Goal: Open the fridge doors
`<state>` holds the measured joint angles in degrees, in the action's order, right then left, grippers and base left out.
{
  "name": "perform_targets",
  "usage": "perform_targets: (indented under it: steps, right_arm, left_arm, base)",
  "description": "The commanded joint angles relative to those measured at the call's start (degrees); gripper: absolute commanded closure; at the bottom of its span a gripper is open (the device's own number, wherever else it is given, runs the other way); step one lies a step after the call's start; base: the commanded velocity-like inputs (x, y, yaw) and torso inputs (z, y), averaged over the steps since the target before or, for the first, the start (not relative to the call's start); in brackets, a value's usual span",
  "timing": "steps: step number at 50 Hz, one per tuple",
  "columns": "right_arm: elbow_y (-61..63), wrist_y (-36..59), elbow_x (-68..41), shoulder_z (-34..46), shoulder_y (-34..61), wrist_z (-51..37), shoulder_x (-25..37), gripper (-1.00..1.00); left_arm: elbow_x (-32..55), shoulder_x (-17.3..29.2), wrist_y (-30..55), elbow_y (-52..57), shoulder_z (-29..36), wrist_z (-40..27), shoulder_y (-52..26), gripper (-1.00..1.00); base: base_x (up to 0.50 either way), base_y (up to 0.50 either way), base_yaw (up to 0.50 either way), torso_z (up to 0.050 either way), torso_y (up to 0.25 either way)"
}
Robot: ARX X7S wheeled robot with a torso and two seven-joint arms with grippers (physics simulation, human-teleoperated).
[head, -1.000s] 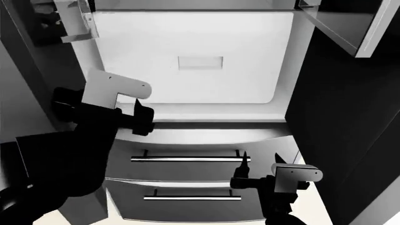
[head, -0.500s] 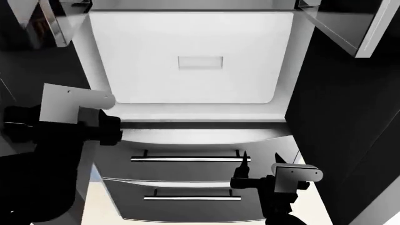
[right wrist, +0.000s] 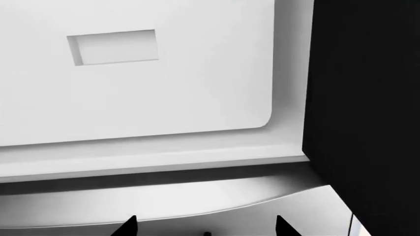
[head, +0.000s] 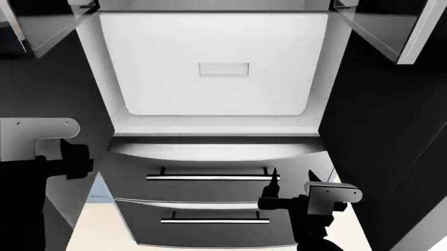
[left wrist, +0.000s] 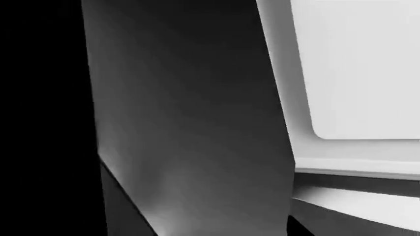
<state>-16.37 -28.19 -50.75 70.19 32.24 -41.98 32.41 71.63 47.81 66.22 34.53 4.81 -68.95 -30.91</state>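
Both fridge doors [head: 380,31] stand swung wide to either side of the head view, and the white interior [head: 213,63] is fully exposed between them. The left door [head: 38,26] sits at the upper left of that view, with the left arm low beside it; its pincer [head: 70,159] is too dark to read, so I cannot tell its state. The right pincer [head: 290,183] hangs spread and holds nothing, in front of the two drawers [head: 209,188]. I judge the opening step essentially done; next calls only for drawing the arms clear
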Motion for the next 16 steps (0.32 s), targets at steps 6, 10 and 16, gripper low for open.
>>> perform_targets:
  steps: [6,10,16]
  right_arm:
    - [0.05,0.21,0.25,-0.23,-0.06,0.05,-0.17,-1.0]
    - [0.14,0.19,0.1,-0.41,-0.04,0.11,-0.1,-1.0]
    - [-0.24,0.12,0.07,-0.52,-0.15,0.44,-0.29,-1.0]
  left_arm:
    - [-2.65,4.6,-6.91,0.8,-11.35,0.34,14.16,-1.0]
    - [-2.56,6.12,-6.76,0.87,-13.4,0.2,17.21,-1.0]
    - [-2.31,7.46,-7.42,0.98,-17.77,0.23,22.15,-1.0]
  base:
    - [0.0,0.0,0.0,0.0,0.0]
    - [0.0,0.0,0.0,0.0,0.0]
    - [0.0,0.0,0.01,0.0,0.0]
